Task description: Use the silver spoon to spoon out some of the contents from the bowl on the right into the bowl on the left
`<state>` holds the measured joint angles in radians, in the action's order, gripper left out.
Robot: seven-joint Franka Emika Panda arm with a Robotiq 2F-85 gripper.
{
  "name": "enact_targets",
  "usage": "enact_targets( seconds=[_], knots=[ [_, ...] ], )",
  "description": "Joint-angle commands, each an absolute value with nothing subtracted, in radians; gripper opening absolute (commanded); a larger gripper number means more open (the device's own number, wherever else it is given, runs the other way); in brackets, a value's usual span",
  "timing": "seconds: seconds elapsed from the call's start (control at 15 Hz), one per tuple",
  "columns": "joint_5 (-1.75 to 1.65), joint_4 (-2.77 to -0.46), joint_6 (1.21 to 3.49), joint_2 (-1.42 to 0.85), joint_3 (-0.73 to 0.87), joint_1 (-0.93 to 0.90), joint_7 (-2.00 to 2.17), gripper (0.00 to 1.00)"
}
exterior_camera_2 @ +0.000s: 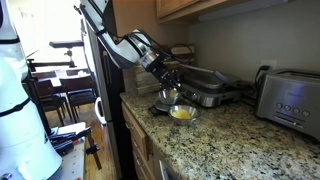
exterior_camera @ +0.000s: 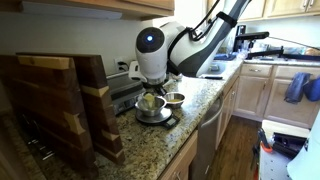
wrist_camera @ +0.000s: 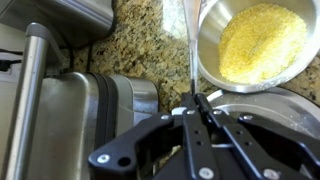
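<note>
My gripper [wrist_camera: 198,100] is shut on the thin handle of the silver spoon [wrist_camera: 188,45], which runs up and out of the wrist view; its scoop end is not visible. A metal bowl of yellow grains [wrist_camera: 262,40] lies just right of the handle. The rim of a second metal bowl [wrist_camera: 272,102] shows under the gripper's right side. In both exterior views the gripper [exterior_camera: 153,88] [exterior_camera_2: 165,80] hangs low over the two bowls, the one with yellow contents [exterior_camera: 150,106] [exterior_camera_2: 182,113] and the other [exterior_camera: 175,98] [exterior_camera_2: 167,98].
A silver countertop grill [wrist_camera: 70,115] [exterior_camera_2: 205,92] stands close beside the bowls on the granite counter [exterior_camera_2: 220,145]. Wooden cutting boards [exterior_camera: 60,100] lean at one end. A toaster [exterior_camera_2: 290,100] stands against the wall. The counter edge [exterior_camera: 200,120] drops off near the bowls.
</note>
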<state>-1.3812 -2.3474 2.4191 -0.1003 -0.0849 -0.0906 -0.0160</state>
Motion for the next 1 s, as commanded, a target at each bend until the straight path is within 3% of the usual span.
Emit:
enact_targets(
  seconds=[0.0,0.93],
  knots=[
    [-1.509,-2.425,2.472,-0.022,-0.078,-0.081,0.116,0.03],
    [-2.048,-2.465,2.439,-0.022,-0.095,-0.084,0.648,0.03]
  ],
)
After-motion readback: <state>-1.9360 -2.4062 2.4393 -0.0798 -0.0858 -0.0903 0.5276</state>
